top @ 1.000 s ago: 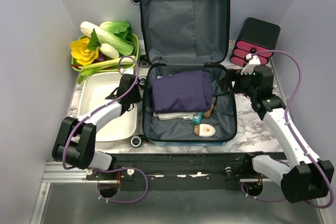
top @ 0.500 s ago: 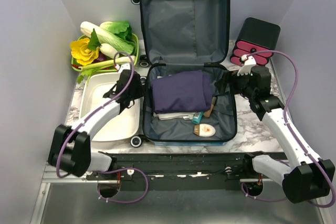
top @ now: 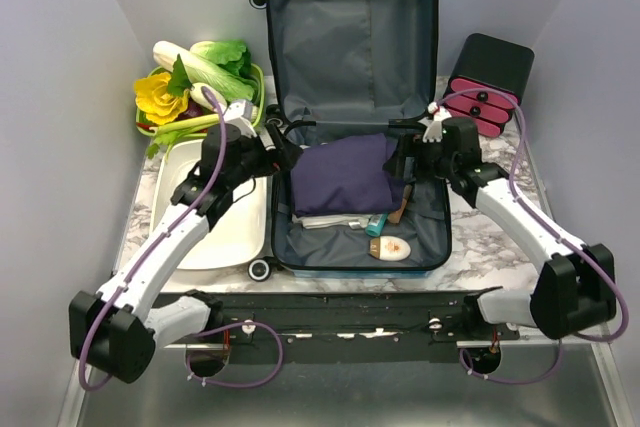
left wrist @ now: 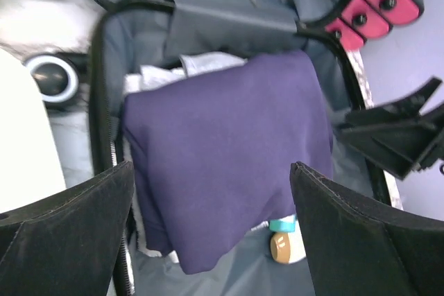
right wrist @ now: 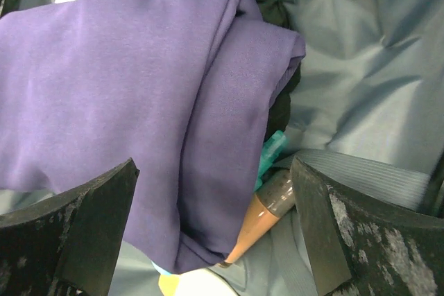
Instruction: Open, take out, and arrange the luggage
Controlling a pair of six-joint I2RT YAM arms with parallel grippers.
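Observation:
The blue luggage [top: 352, 42] lies open, its lid upright at the back and its grey-lined base toward me. A folded purple garment [top: 345, 175] fills the base over white items. A brown tube [top: 402, 207] and a white bottle with an orange cap [top: 390, 249] lie beside it. My left gripper [top: 278, 144] hovers open over the base's left rim, and the garment [left wrist: 222, 143] shows between its fingers. My right gripper [top: 405, 159] hovers open over the garment's right edge [right wrist: 125, 81], with the brown tube [right wrist: 267, 223] just below. Neither gripper holds anything.
A white tub [top: 210, 207] sits left of the luggage, and behind it is a green basket of toy vegetables [top: 195, 87]. A black box with pink drawers [top: 485, 82] stands at the back right. Grey walls close in on both sides.
My left gripper has opened from shut and swung right from the tub to the luggage's left rim. My right gripper has moved left over the luggage's right side.

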